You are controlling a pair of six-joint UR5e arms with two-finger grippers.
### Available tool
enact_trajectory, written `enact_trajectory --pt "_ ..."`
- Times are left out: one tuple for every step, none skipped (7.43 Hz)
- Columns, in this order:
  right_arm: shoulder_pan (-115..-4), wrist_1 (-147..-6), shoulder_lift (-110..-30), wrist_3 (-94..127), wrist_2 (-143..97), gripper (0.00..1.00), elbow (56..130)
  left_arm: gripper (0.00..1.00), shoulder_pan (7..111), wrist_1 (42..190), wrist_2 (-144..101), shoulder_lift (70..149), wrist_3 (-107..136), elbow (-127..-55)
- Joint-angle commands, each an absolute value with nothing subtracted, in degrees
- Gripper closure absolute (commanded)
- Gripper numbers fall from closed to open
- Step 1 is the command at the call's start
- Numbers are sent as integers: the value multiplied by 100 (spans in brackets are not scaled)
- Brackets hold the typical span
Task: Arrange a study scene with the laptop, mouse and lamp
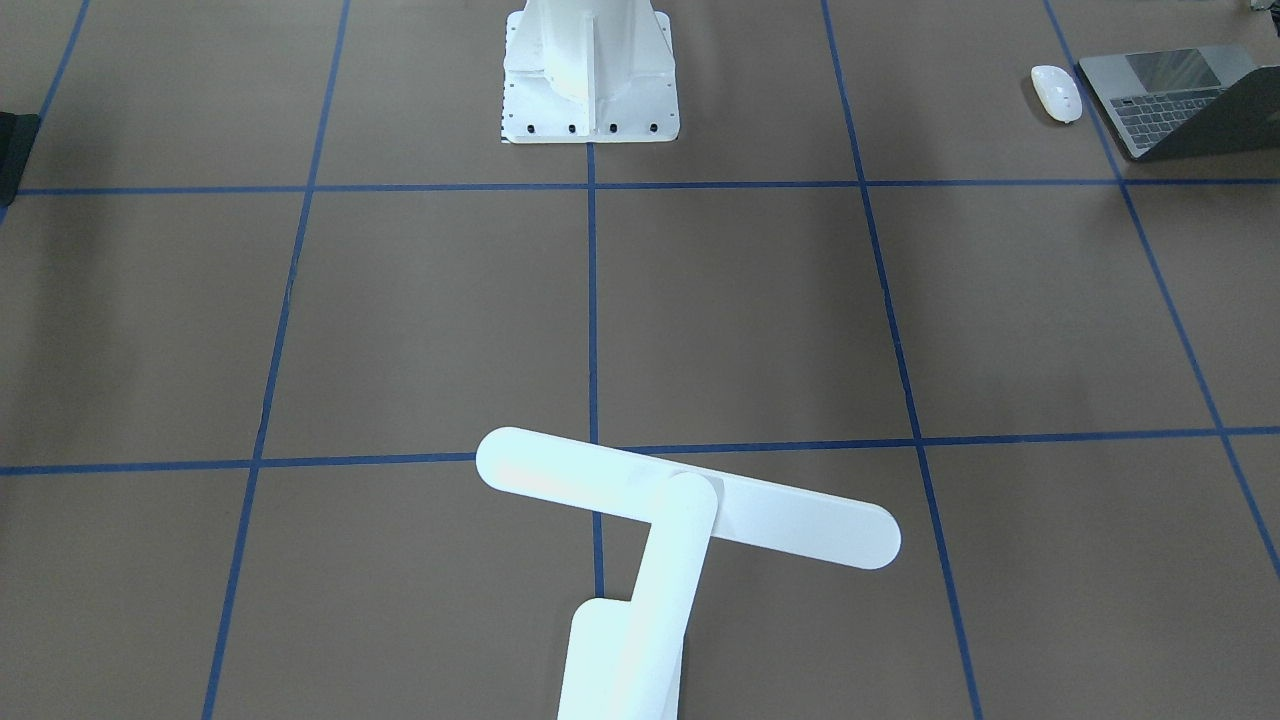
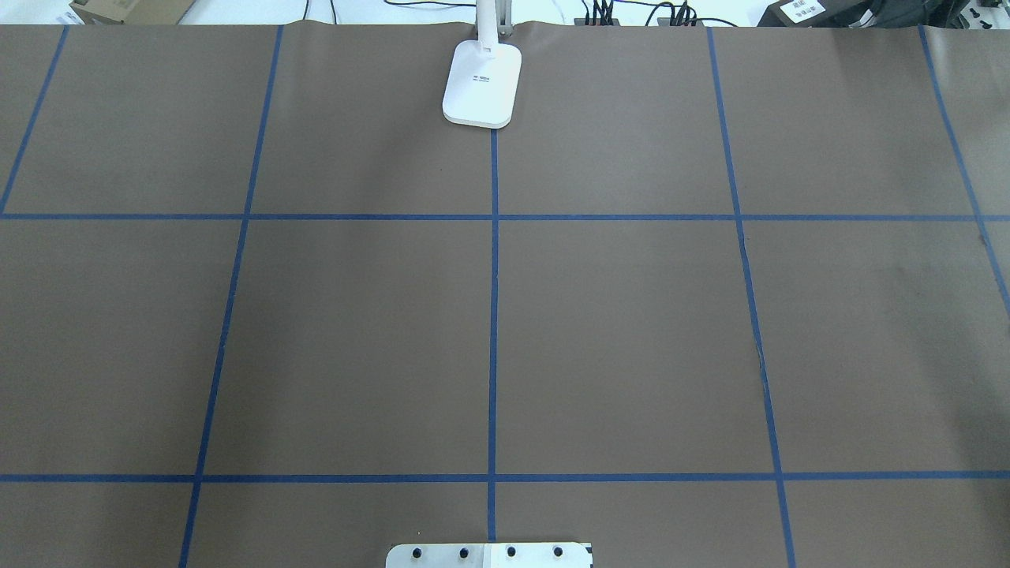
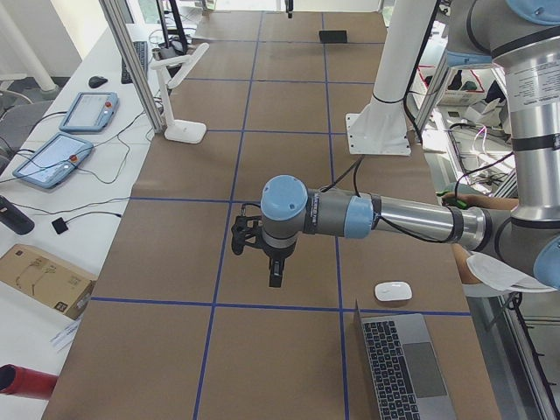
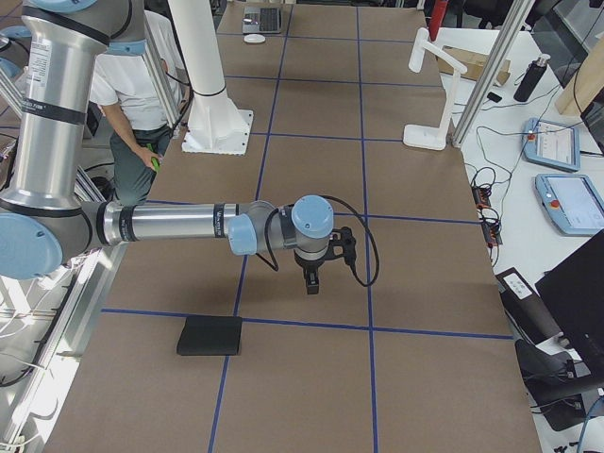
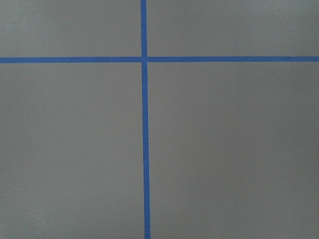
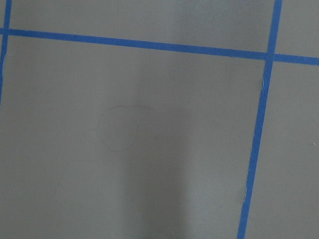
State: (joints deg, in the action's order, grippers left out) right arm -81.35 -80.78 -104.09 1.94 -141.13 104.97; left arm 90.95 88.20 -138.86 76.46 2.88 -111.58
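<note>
The laptop (image 1: 1170, 100) lies open at the table's corner on the robot's left, also in the exterior left view (image 3: 407, 367). The white mouse (image 1: 1057, 92) lies just beside it (image 3: 393, 290). The white lamp (image 2: 481, 83) stands at the far middle edge; its bar head (image 1: 690, 497) fills the near part of the front-facing view. My left gripper (image 3: 276, 273) hangs above bare paper, well apart from the mouse. My right gripper (image 4: 311, 280) hangs above bare paper too. Both show only in the side views, so I cannot tell whether they are open or shut. The wrist views show only paper and tape.
The white bolted pedestal (image 1: 590, 80) stands at the robot's side in the middle. A flat black mat (image 4: 209, 334) lies near the right arm. A person (image 4: 142, 94) stands behind the pedestal. Tablets and cables (image 3: 61, 153) lie on a side bench beyond the lamp.
</note>
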Motion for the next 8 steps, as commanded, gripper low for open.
enact_trajectory --pt "-7998 -7743 -10818 -976 -14063 1 10319 1 9088 8833 -13887 7646 562 -11162" --pt "-7998 -7726 -10941 -1759 -13941 1 10240 1 9088 8868 -13887 7646 571 -11162" --pt "-8007 -7717 -10968 -1975 -13905 2 10152 1 9088 8868 -13895 7646 571 -11162" --pt "-8007 -7691 -11021 -2578 -13974 2 9856 1 9088 8859 -13904 7646 580 -11162" --pt "-8007 -7743 -11039 -3228 -14027 2 9739 1 9088 8868 -13904 7646 571 -11136" --pt "-7998 -7743 -11161 -3321 -14123 2 9703 1 9088 8859 -13896 7646 571 -11136" --pt "-8007 -7752 -11275 -3566 -14281 2 9634 1 9088 8859 -13896 7646 571 -11136" --pt "-7998 -7752 -11450 -3768 -14300 3 9581 0 9088 8859 -13904 7646 580 -11127"
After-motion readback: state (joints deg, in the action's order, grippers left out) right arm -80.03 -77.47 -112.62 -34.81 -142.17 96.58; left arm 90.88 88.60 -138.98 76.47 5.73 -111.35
